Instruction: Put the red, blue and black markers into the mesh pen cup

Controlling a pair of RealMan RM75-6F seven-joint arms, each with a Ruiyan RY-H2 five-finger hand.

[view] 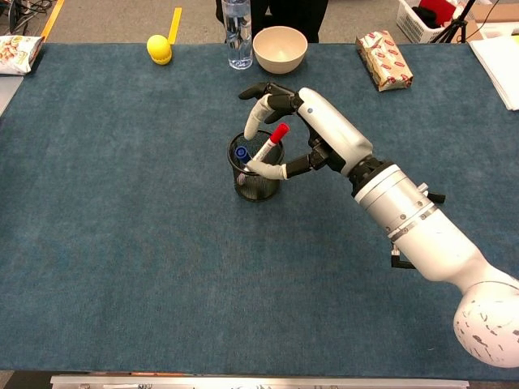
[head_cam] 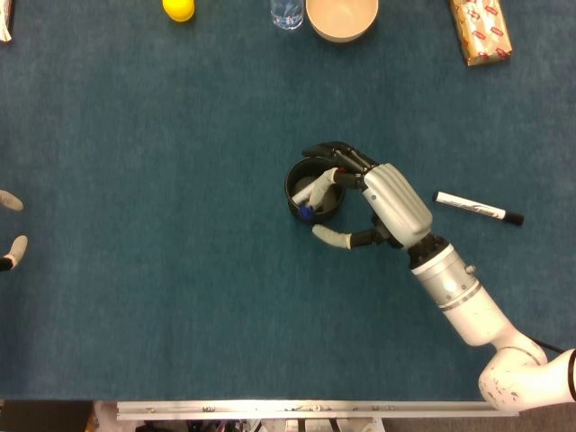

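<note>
The black mesh pen cup [head_cam: 293, 183] [view: 245, 184] stands mid-table. The red marker [view: 272, 141] leans in it, cap up. The blue marker [head_cam: 305, 211] [view: 241, 152] now also lies inside, its cap at the cup's near-left rim. My right hand [head_cam: 382, 195] [view: 318, 133] hovers over the cup's right side, fingers spread above the rim and thumb held apart, gripping nothing. The black marker [head_cam: 477, 208] lies on the cloth to the right of that hand. Only fingertips of my left hand [head_cam: 13, 223] show at the left edge of the head view, spread apart.
Along the far edge sit a yellow object [head_cam: 178, 8] [view: 159, 49], a water bottle [head_cam: 287, 11] [view: 238, 31], a beige bowl [head_cam: 341, 18] [view: 279, 49] and a wrapped packet [head_cam: 480, 29] [view: 383, 59]. A snack bag [view: 19, 53] lies far left.
</note>
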